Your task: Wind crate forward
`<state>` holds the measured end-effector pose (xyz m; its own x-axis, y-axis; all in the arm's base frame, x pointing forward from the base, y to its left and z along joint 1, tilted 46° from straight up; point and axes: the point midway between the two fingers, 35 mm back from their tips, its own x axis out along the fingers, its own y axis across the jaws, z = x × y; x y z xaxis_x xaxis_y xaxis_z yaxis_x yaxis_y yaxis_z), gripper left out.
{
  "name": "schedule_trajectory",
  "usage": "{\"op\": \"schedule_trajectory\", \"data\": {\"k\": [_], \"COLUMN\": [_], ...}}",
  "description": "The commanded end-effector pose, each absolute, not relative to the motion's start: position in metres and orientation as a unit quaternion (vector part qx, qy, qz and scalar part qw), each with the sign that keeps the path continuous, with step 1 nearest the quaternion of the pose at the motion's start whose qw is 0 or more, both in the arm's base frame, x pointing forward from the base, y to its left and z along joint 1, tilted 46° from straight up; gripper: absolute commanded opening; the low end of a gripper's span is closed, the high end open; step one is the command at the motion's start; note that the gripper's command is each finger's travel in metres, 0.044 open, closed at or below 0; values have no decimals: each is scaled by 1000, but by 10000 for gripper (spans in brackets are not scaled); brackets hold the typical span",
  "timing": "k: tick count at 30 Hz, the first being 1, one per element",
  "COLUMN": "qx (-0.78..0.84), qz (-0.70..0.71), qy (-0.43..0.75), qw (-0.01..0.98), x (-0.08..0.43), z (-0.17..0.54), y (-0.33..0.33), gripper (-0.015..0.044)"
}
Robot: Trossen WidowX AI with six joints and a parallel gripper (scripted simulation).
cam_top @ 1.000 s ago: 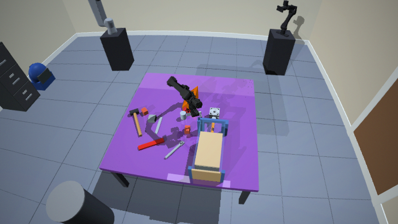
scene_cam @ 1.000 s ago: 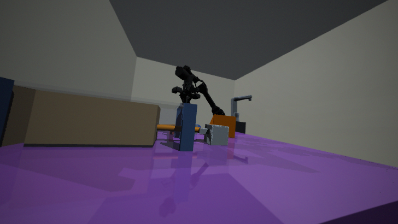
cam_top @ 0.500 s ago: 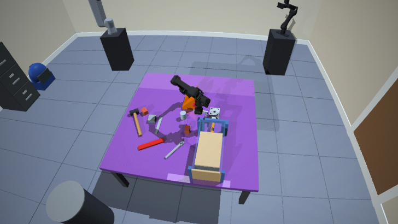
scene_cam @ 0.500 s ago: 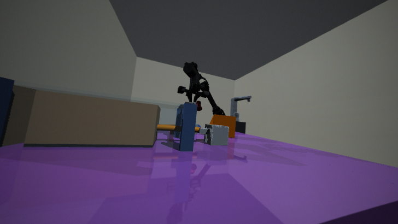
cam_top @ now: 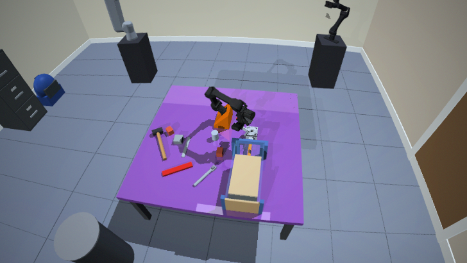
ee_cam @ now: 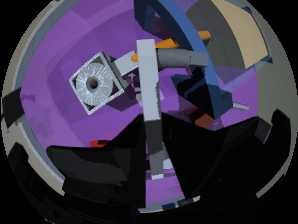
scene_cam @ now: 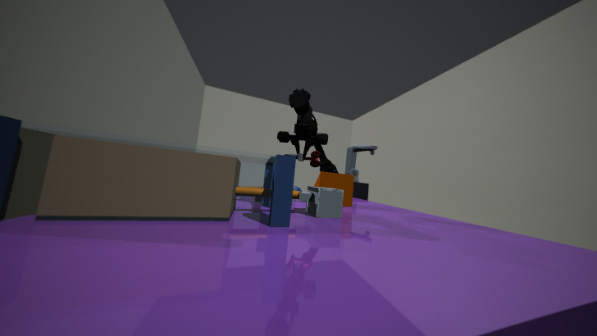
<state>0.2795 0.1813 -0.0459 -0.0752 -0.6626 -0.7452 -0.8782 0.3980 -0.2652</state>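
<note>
My gripper (cam_top: 242, 126) (scene_cam: 302, 152) (ee_cam: 150, 117) is shut on the winch handle, a grey bar (ee_cam: 150, 85) with a round grey shank (ee_cam: 172, 58) at its far end and a red knob (scene_cam: 315, 158). It holds the handle in the air, clear above the winch (cam_top: 251, 131) (scene_cam: 327, 203) (ee_cam: 93, 83). The winch's round top hole is empty. The tan crate (cam_top: 245, 176) (scene_cam: 138, 179) sits flat in the cubby, with a gap before the blue frame (cam_top: 251, 142) (scene_cam: 282, 192). An orange strap (cam_top: 249, 149) (scene_cam: 250, 191) (ee_cam: 170, 43) runs from the crate through the frame.
An orange wedge (cam_top: 222, 118) (scene_cam: 336, 188) stands left of the winch. A pale cylinder (cam_top: 214, 135) and a red block (cam_top: 219, 151) stand left of the frame. A hammer (cam_top: 161, 145), a grey block (cam_top: 178, 138), a red bar (cam_top: 177, 169) and a wrench (cam_top: 204, 176) lie farther left.
</note>
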Motion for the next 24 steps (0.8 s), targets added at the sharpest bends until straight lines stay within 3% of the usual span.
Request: {"op": "schedule_trajectory", "data": {"k": [1, 24], "qx": [-506, -358], "qz": [84, -153], "qy": [729, 720], "qw": [453, 575], "x": [268, 205], "z": [-56, -102], "y": [191, 224], "gripper": [0, 0]}}
